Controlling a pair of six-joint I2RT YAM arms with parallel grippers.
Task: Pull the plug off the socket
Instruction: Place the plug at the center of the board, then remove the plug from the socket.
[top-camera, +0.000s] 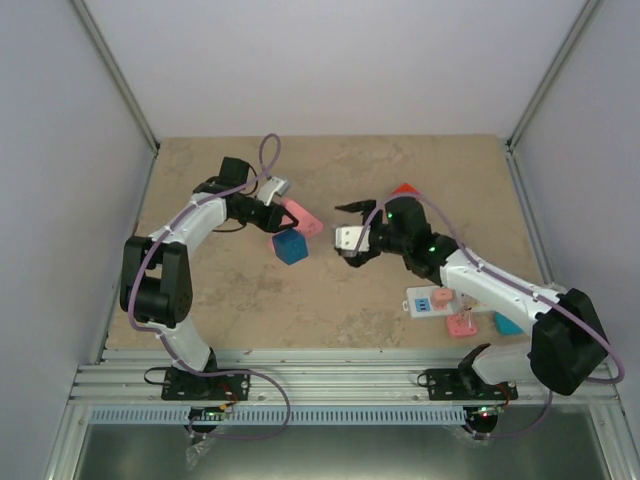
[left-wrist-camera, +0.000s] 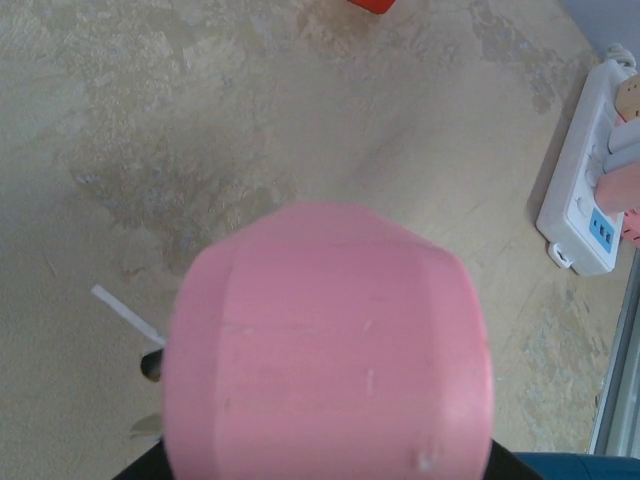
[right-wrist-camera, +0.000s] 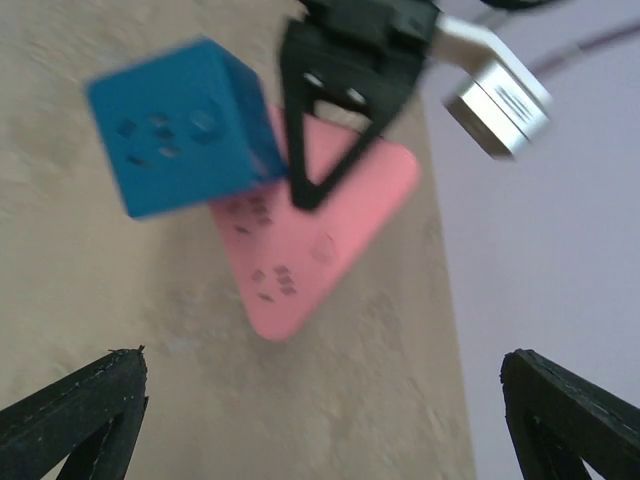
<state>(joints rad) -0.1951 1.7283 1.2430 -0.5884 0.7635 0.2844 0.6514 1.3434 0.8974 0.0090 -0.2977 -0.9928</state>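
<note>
pink block (left-wrist-camera: 330, 340) sits clamped in left fingers (top-camera: 262, 212); right fingers (right-wrist-camera: 75, 420) gape empty. socket (top-camera: 428, 301) looks light, stiff (may slide): pin its body.

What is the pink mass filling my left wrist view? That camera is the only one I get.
Observer: A pink triangular block. The right wrist view shows the left gripper shut on it.
Operator: Is anything attached to it?
Observer: A blue cube with outlet holes sits against it. I cannot tell whether it is plugged in.
Operator: And the other arm?
Observer: In the top view the right gripper is open and empty. It points at the block and cube from the robot's right.
</note>
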